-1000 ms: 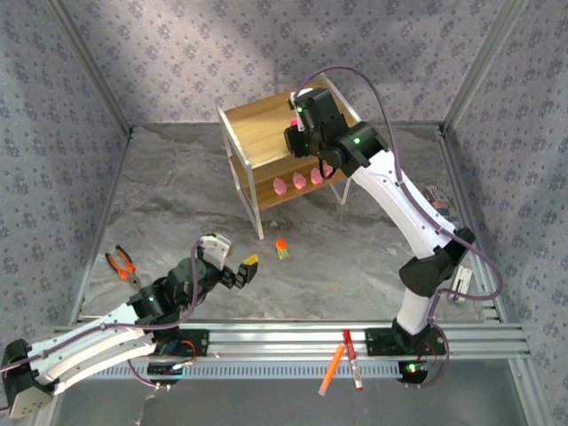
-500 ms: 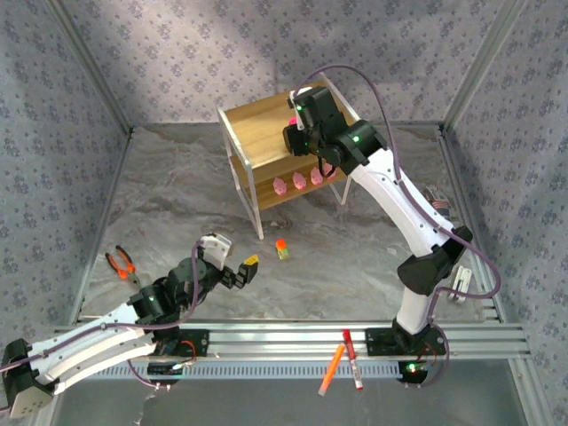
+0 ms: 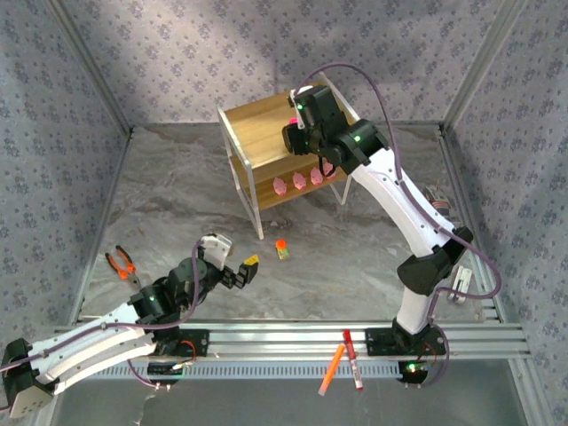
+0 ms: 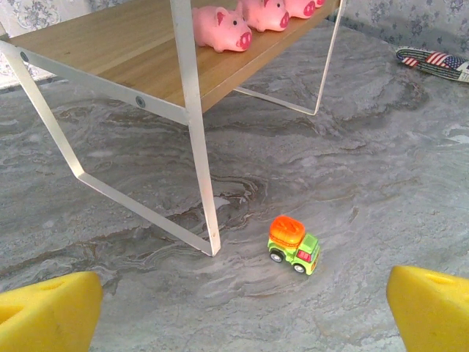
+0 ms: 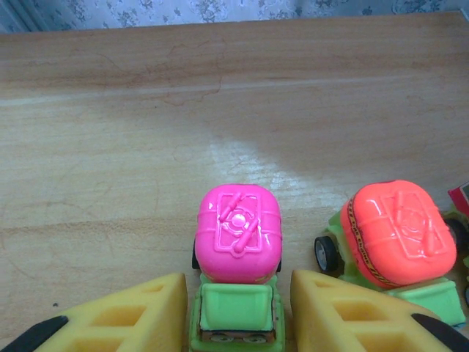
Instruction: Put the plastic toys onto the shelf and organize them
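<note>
— What has the right gripper (image 5: 238, 312) got?

— Its yellow pads (image 5: 132, 315) stand narrow, one on each side of the green cab of the pink-topped truck (image 5: 238, 242), which sits on the top board of the shelf (image 5: 220, 95). I cannot tell whether they press the cab or stand just clear of it. The bottom edge of the wrist view cuts off the cab's front.

— Anything beside it?

— An orange-topped truck (image 5: 399, 231) is just to its right on the same board. At the frame's edge there is a red scrap, too cropped to name. From above, the right arm covers the fingertips and most of both trucks.

— And the left gripper (image 4: 238, 312)?

— Its jaws are wide apart with nothing between them. It is low over the table (image 4: 381, 169), facing the shelf's front leg.

— The other toys?

— A loose truck (image 4: 293, 242) with an orange top stands on the table near that leg, not touching it. The pigs (image 4: 220, 29) line the lower board. Four can be counted, the farther ones cropped by the frame's top. In the top view the arm crosses that end of the row, so the fourth is partly covered.
</note>
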Robot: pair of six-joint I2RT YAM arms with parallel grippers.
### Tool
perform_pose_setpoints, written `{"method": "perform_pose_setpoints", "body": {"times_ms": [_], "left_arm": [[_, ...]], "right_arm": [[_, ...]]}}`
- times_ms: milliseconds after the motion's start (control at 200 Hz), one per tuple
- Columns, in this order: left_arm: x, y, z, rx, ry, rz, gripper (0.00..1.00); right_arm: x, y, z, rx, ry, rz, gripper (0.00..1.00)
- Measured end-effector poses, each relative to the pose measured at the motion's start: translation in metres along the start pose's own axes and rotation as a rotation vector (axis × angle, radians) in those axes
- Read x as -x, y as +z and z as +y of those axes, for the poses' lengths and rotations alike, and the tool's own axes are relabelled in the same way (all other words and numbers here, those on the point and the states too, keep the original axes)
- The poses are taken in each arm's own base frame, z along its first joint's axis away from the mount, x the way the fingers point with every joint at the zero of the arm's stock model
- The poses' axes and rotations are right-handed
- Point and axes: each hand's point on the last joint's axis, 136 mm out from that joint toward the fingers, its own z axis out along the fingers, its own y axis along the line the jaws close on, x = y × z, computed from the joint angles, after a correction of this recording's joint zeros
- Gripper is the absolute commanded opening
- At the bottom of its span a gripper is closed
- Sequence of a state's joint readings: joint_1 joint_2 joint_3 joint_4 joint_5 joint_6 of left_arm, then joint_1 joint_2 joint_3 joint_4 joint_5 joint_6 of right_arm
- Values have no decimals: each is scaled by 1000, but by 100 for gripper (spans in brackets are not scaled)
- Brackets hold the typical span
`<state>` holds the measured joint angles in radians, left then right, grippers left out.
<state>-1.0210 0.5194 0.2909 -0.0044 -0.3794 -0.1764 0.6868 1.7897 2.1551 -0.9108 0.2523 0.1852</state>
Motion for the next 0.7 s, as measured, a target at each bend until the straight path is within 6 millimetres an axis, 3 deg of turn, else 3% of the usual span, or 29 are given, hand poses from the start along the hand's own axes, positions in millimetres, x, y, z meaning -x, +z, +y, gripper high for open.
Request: {"method": "perform_pose_setpoints", "body": {"times_ms": [700], "left_arm": [[-8, 4, -2, -3, 13, 34, 99]], "right_arm": [[4, -10, 2, -7, -17, -12, 45]]}}
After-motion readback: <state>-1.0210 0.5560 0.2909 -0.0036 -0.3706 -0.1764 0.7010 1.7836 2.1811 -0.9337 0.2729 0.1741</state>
